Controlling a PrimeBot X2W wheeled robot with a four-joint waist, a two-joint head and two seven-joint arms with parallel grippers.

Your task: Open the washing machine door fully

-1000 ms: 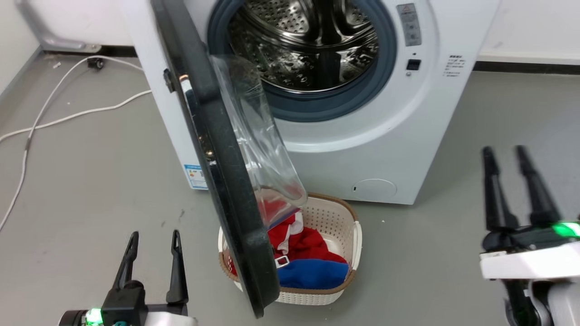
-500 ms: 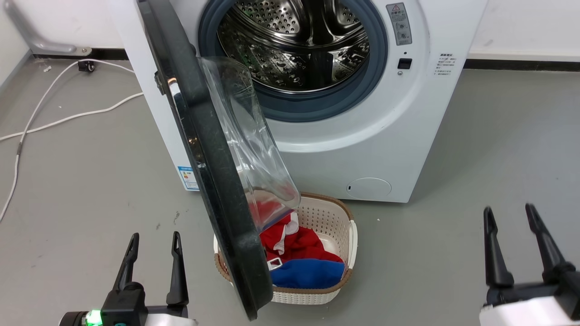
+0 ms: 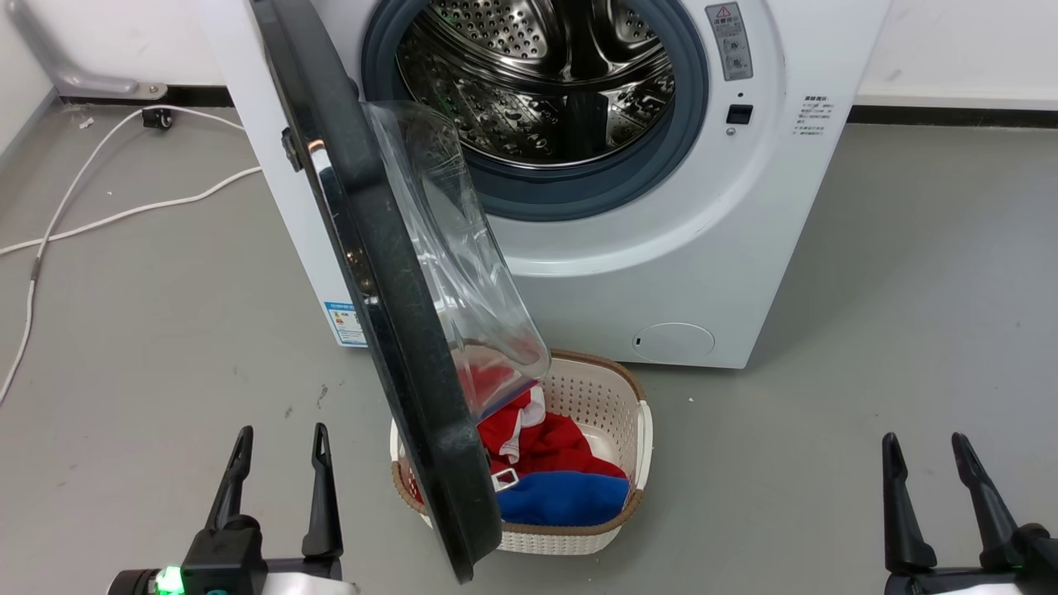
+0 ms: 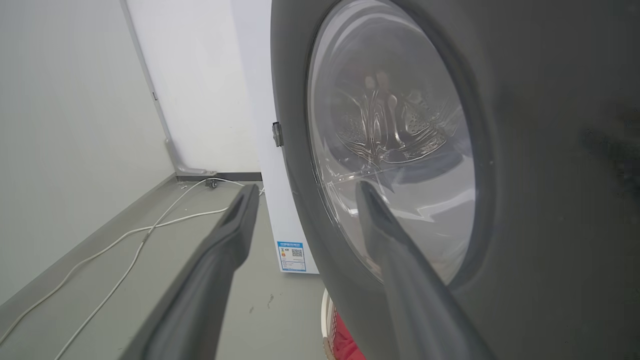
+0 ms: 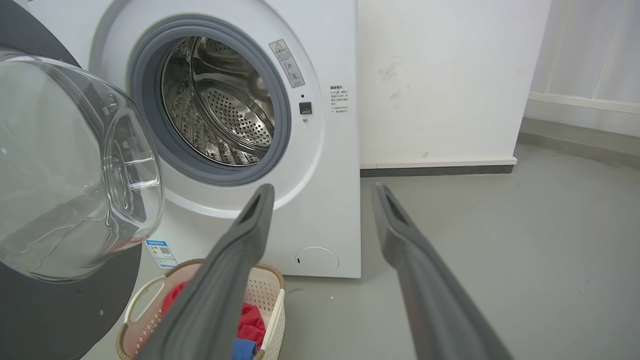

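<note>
The white washing machine point(image 3: 694, 273) stands at the top of the head view, its steel drum point(image 3: 545, 74) exposed inside the grey gasket. The washing machine door point(image 3: 388, 306), black-rimmed with a bulging clear glass bowl point(image 3: 463, 273), swings out from its left-side hinge toward me. My left gripper point(image 3: 279, 438) is open at the lower left, apart from the door's outer face; the left wrist view shows the door point(image 4: 550, 200) close on the right. My right gripper point(image 3: 919, 442) is open at the lower right, holding nothing. The right wrist view shows the machine point(image 5: 330, 210) and the glass bowl point(image 5: 75, 165).
A cream perforated basket point(image 3: 616, 413) with red and blue clothes sits on the grey floor under the door's lower edge. White cables point(image 3: 99, 215) run across the floor to the left of the machine. A wall point(image 5: 440, 80) rises on the right behind it.
My right gripper has dropped from mid-height at the right edge down to the lower right corner, still open. The camera shifted slightly early on. The door and left gripper stay put.
</note>
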